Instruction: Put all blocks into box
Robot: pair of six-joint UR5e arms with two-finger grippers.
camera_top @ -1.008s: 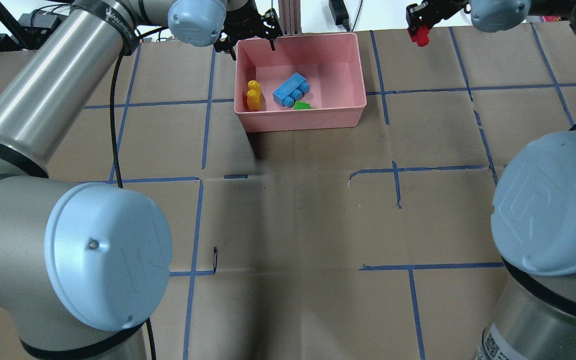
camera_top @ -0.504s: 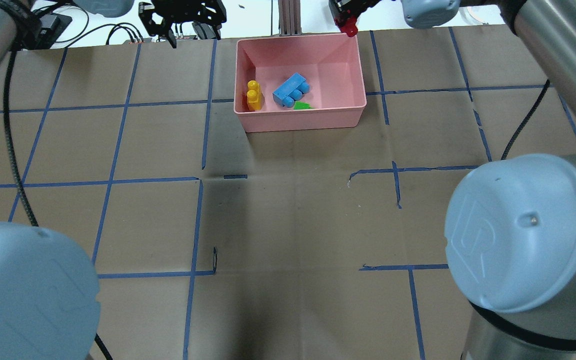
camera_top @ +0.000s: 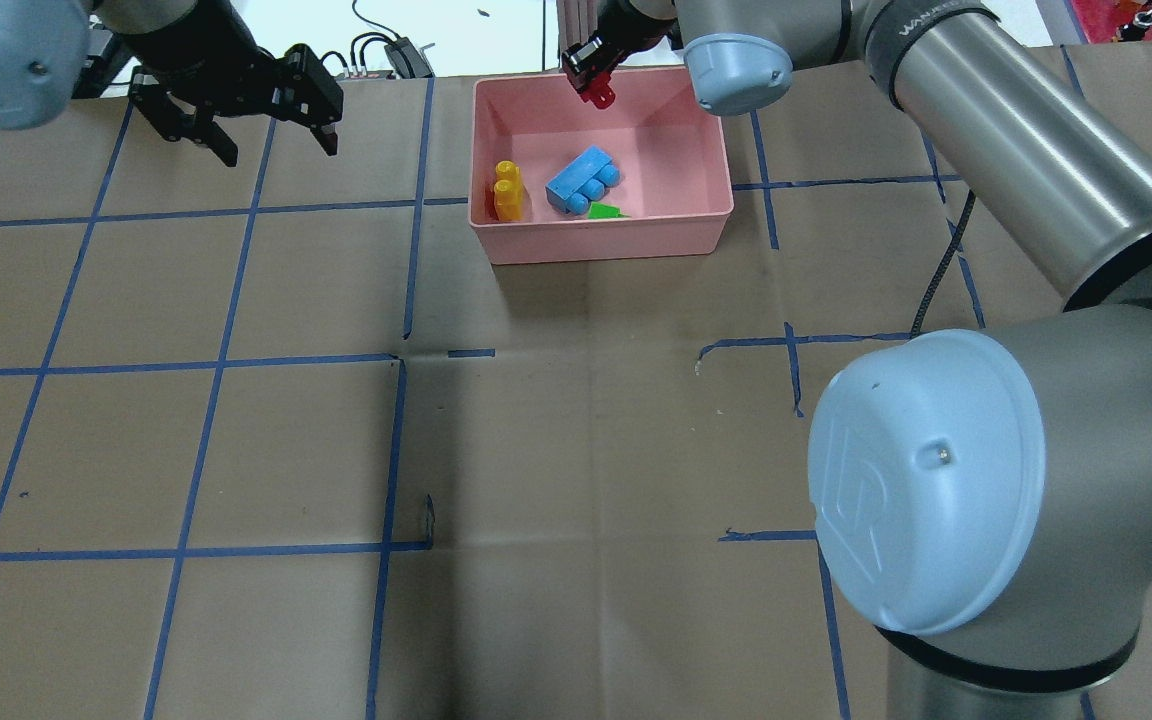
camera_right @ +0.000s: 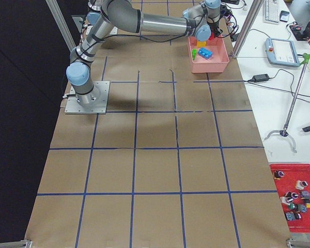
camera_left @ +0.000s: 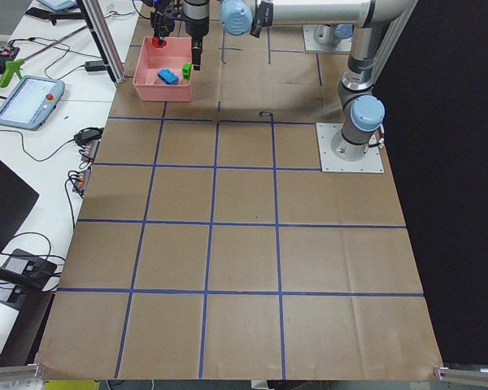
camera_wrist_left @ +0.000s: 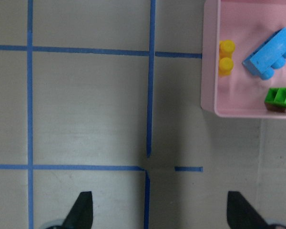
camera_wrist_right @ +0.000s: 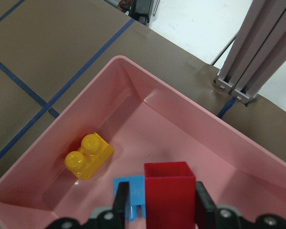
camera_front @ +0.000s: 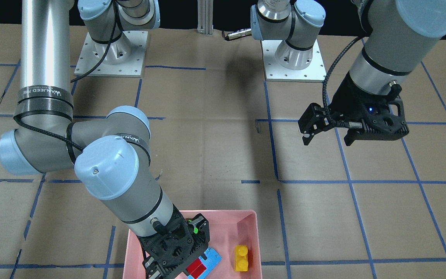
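The pink box stands at the table's far middle. In it lie the yellow block, the light-blue block and the green block. My right gripper is opening to let go of the red block above the box's far part, over the blue block. My left gripper is open and empty above the table, left of the box. In the left wrist view the box is at the top right, apart from the open fingers.
An aluminium post stands just beyond the box's far wall and also shows in the right wrist view. Cables lie past the table's far edge. Blue tape lines cross the brown table cover.
My right gripper has carried the red block leftward from the far right to above the box. My left gripper has moved left, away from the box, and stayed open.
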